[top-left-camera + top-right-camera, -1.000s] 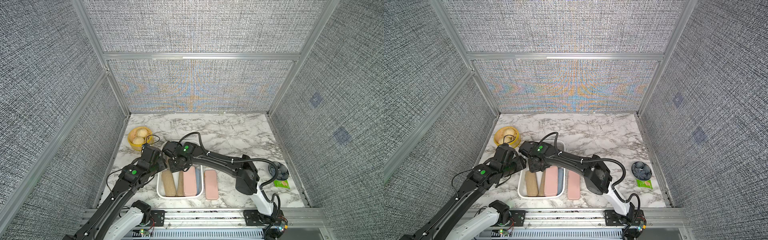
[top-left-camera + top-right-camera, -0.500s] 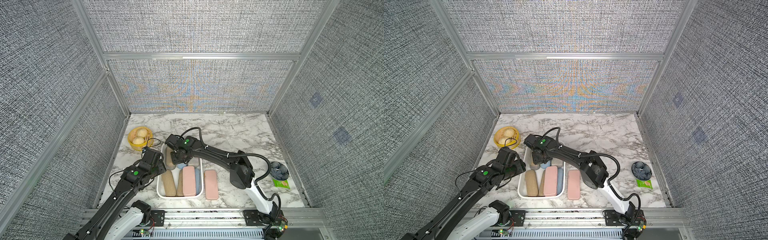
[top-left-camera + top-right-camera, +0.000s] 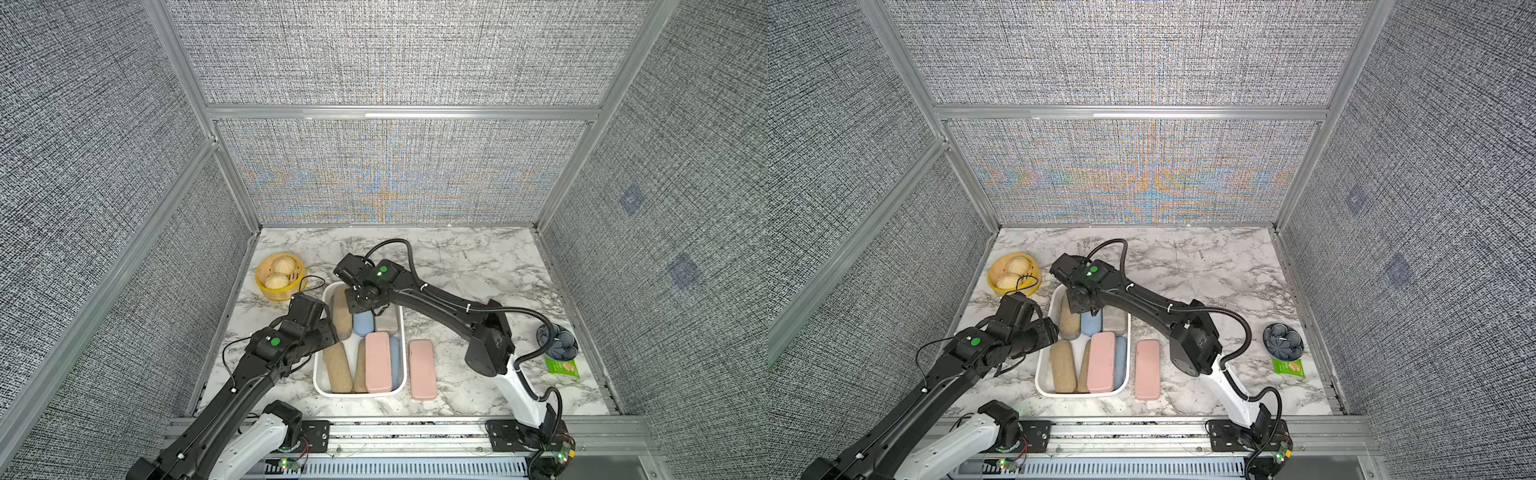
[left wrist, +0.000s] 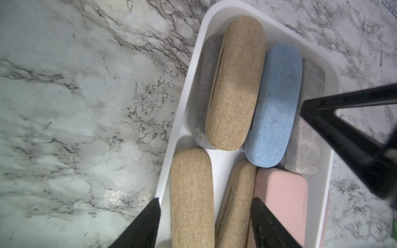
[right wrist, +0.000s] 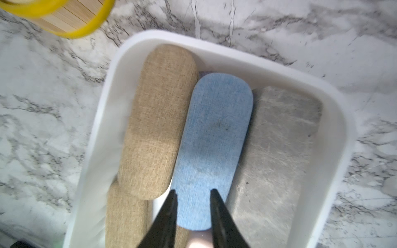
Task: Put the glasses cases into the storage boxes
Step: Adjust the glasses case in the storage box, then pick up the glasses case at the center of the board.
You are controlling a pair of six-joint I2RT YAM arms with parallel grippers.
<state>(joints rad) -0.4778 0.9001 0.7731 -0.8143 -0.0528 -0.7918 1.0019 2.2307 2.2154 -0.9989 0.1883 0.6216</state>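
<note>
- Glasses cases (image 3: 378,361): nearly all lie packed in the white tray (image 3: 318,376), lower centre in both top views. They are tan, blue, grey and pink, and some are stacked.
- Yellow basket (image 3: 278,276) of buns sits up-left of the tray. Ignore it.
- Left gripper (image 4: 206,199) hangs over the tray's left wall. In the left wrist view its fingers (image 4: 148,223) are spread wide, one outside the wall and one over the pink case inside. A tan case (image 4: 191,193) lies below between them, and nothing is grasped.
- Right gripper (image 5: 193,191) is over the tray's upper end. Its fingers are parted a little above the blue case (image 5: 214,139), with no clamp on it that I can see, so the gripper is empty.
- Grey blocky case (image 3: 388,322) fills the tray's upper right corner, beside the blue one.
- Loose pink case (image 3: 422,370) lies flat on the marble table (image 3: 457,266), just right of the tray and apart from its wall. It is the only case I see outside.
- Dark bowl (image 3: 557,345) and green packet (image 3: 562,368) are at far right. Leave both.
- Step, my read: both grippers are empty over the tray, which looks like the release end of a placement, with one pick left.
- Next, you probably want the right arm. Bring it down-frame to the loose pink case, open wider, and grip across its short width.
- The tray looks full, so expect to set the case on top of the pile, not on the floor.
</note>
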